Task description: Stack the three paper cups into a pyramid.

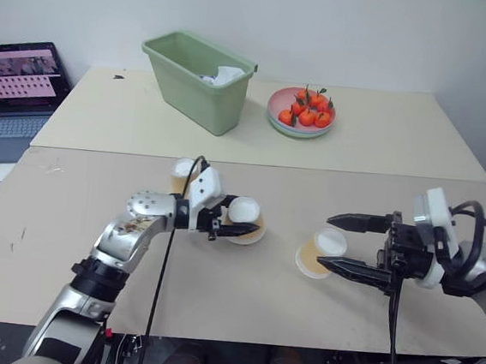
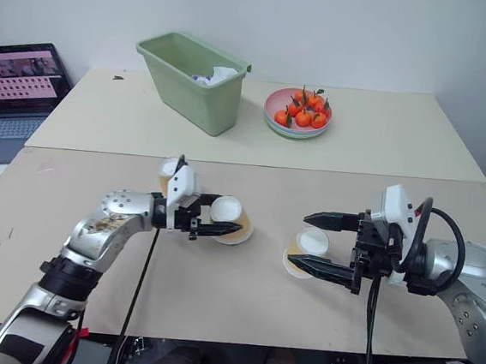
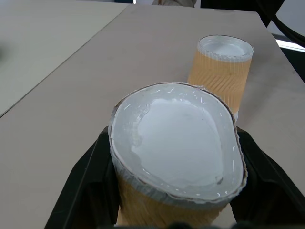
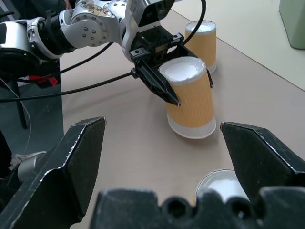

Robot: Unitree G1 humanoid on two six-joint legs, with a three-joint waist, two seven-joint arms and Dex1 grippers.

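So the left hand [image 1: 237, 228] is pinching the middle cup [image 1: 246, 219] mid-bench [image 1: 65, 242], second cup [image 1: 183, 175] at its 10 o'clock, third cup [image 1: 321, 252] at 3 o'clock between the spread right hand [image 1: 334, 241] fingers.

near table [image 1: 214, 300]: tan, three paper cups upside down; one [image 1: 320, 252] right of centre, one [image 1: 246, 220] at centre, one [image 1: 182, 174] just behind-left
far table [image 1: 384, 144]: paler; green bin [image 1: 198, 79], plate of oranges [image 1: 301, 112]
side surface: laptop [image 1: 16, 83] open, far left
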